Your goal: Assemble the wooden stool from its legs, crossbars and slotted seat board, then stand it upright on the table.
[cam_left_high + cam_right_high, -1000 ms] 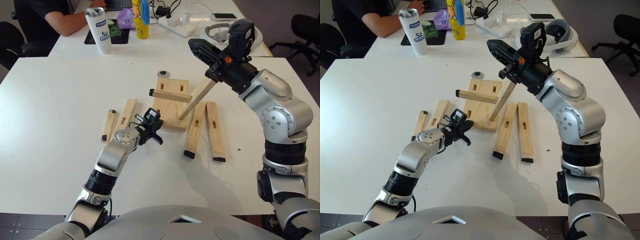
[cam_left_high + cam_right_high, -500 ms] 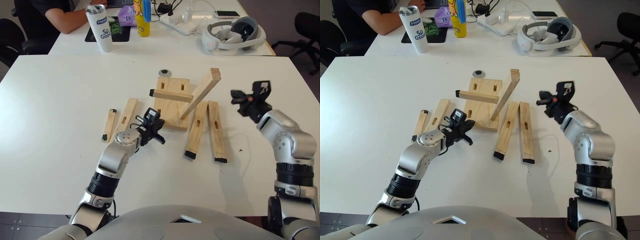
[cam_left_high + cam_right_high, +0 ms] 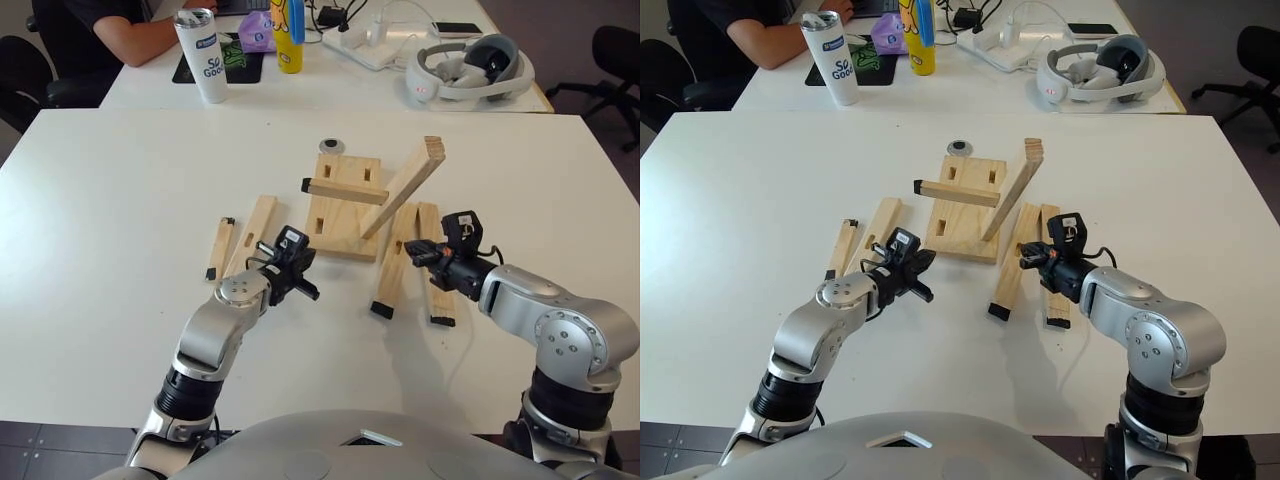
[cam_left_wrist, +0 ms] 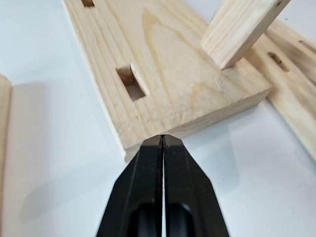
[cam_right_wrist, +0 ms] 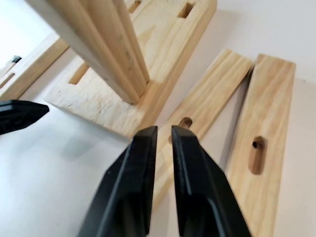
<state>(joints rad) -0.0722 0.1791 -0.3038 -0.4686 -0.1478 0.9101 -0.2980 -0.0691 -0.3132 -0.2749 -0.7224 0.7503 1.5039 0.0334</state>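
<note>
Right gripper (image 5: 163, 132), jaws barely apart, sits right over the leg (image 3: 386, 288) lying near-to-far. Left gripper (image 4: 163, 142), jaws closed, is at the seat board (image 4: 168, 74) corner.

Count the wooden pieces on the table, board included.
7: the seat board in the middle, one bar lying across it, one stick leaning up from it, two slotted legs on its right, two more pieces on its left. None looks hidden.

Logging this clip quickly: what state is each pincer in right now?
Left pincer: closed, empty, tip at a corner of the seat board.
Right pincer: slightly open, holding nothing, over a loose leg.
</note>
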